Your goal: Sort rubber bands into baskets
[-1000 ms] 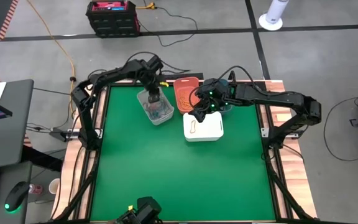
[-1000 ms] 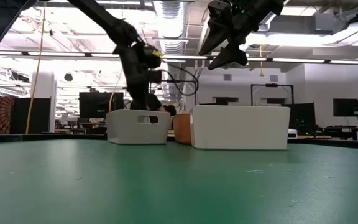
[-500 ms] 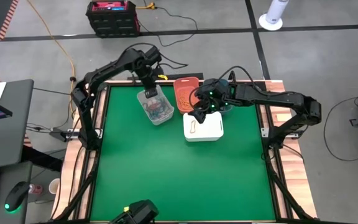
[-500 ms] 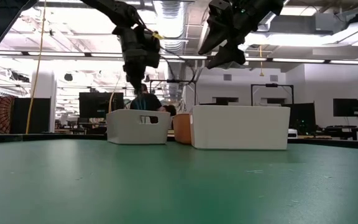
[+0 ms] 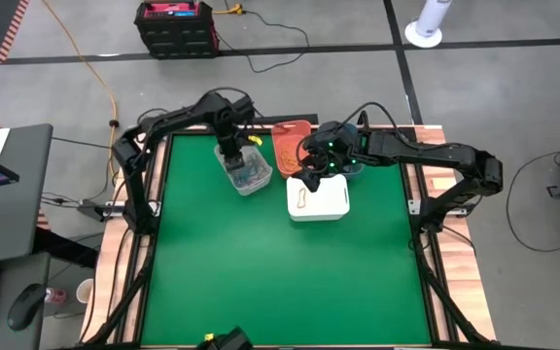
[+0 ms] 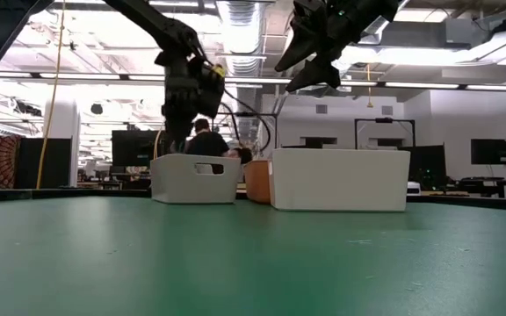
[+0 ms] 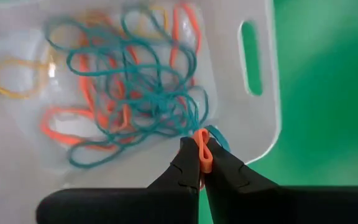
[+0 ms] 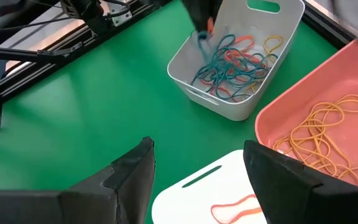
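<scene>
Our left gripper [image 7: 199, 163] has just swung back over the light grey basket [image 5: 244, 167], clamped on a red rubber band [image 7: 201, 149], so it's ready for sorting, while our right gripper [image 8: 197, 163] hangs spread over the white basket [image 5: 321, 199].

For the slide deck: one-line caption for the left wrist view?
Left gripper shut on an orange rubber band above the grey basket of tangled bands.
</scene>
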You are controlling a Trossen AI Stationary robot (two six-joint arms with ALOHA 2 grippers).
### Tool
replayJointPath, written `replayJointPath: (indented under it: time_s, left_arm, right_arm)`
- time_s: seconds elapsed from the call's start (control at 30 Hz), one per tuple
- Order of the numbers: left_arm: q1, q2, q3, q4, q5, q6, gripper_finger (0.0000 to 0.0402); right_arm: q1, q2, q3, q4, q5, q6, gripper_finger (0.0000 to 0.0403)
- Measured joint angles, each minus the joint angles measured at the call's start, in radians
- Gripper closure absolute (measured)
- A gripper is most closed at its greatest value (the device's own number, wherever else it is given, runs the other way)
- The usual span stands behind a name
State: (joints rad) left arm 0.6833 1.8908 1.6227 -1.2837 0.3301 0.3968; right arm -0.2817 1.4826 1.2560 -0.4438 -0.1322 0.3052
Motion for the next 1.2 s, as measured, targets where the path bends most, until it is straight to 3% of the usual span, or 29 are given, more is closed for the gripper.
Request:
replayJointPath:
  time_s: [0.2,0.33,0.63,0.73,0.97,1.2]
  left_arm:
    - [-0.028,0.0,-0.11,0.146,-0.128,-0.006,0.0398]
    - [-0.028,0.0,-0.179,0.276,-0.153,-0.064,0.0394]
    - [-0.027,0.0,-0.212,0.364,-0.156,-0.055,0.0311]
    - [-0.028,0.0,-0.212,0.356,-0.155,-0.029,0.0321]
    - [-0.027,0.0,-0.212,0.346,-0.153,-0.037,0.0396]
    - [-0.027,0.0,-0.185,0.327,-0.176,-0.096,0.0381]
  right_arm:
    - [0.0,0.0,0.0,0.005,0.0,-0.001,0.0133]
    - [0.0,0.0,0.0,0.007,0.001,-0.003,0.0133]
    - [0.008,0.0,0.0,0.004,0.002,-0.003,0.0133]
    - [0.007,0.0,0.0,0.004,0.002,-0.007,0.0133]
    - [0.007,0.0,0.0,0.004,0.001,-0.016,0.0133]
    - [0.007,0.0,0.0,0.004,0.0,-0.029,0.0133]
